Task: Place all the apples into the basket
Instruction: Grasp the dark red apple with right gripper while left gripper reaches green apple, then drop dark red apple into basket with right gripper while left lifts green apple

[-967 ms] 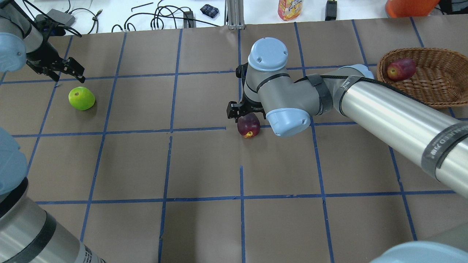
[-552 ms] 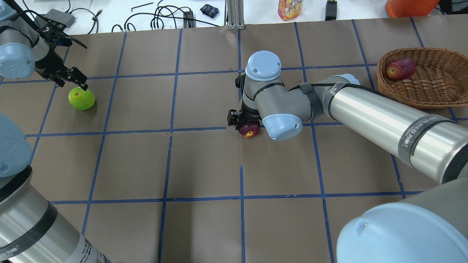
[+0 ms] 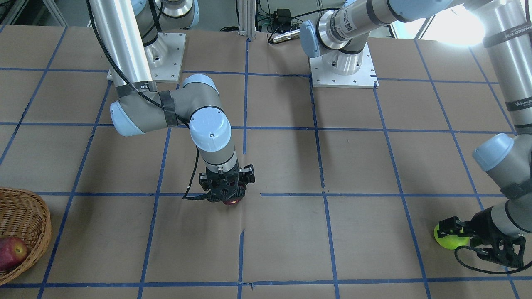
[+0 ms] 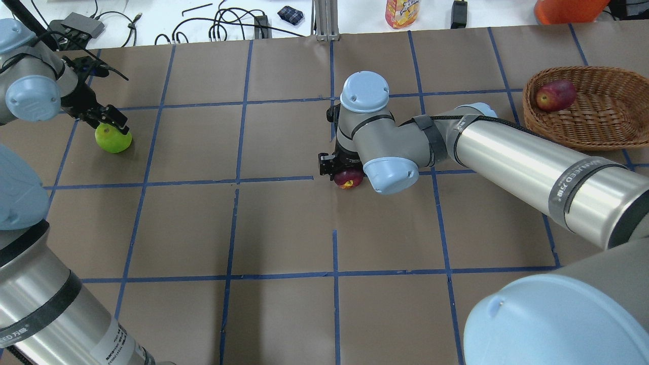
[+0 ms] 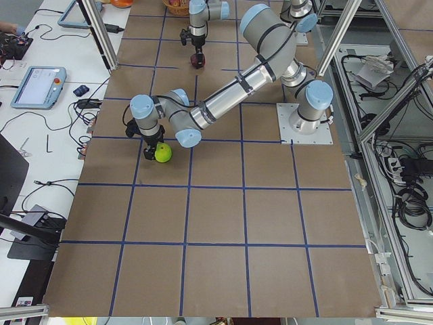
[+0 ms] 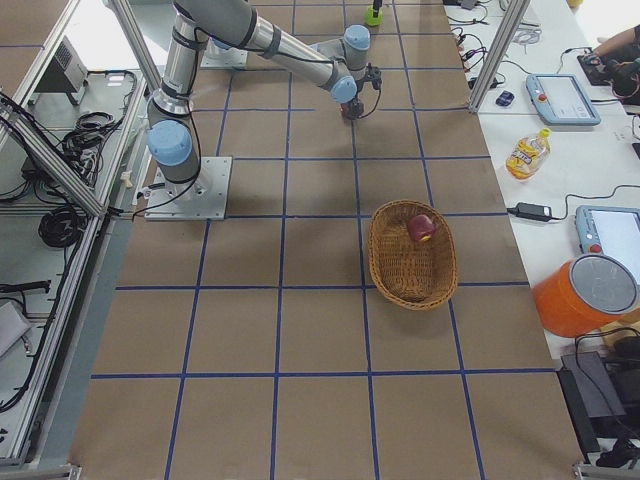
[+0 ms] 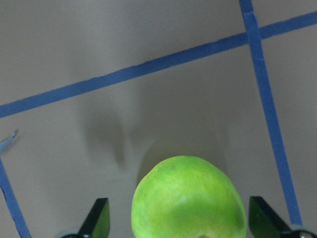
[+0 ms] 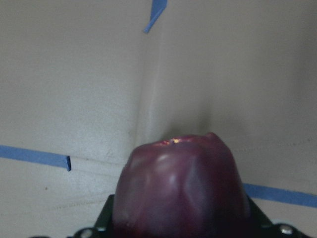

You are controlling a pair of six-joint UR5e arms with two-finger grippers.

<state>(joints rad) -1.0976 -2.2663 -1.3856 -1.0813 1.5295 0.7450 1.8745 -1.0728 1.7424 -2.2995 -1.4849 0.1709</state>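
The lime green apple (image 4: pixel 115 140) lies on the table at the far left. My left gripper (image 4: pixel 107 125) is open and straddles it; the left wrist view shows the apple (image 7: pixel 188 198) between both fingers (image 7: pixel 98 218). The dark maroon apple (image 4: pixel 349 179) lies at the table's middle. My right gripper (image 4: pixel 340 172) is down over it and open, with the apple (image 8: pixel 178 188) filling the gap between the jaws. The red apple (image 4: pixel 556 95) with a yellow patch lies in the wicker basket (image 4: pixel 611 124) at the far right.
Cables, a juice bottle (image 4: pixel 402 12) and an orange container (image 4: pixel 568 9) lie on the white bench beyond the table's far edge. The right arm's forearm (image 4: pixel 532 162) stretches between the maroon apple and the basket.
My left gripper has come down from above and behind the green apple to straddle it. My right gripper has lowered further over the maroon apple. Neither apple has moved.
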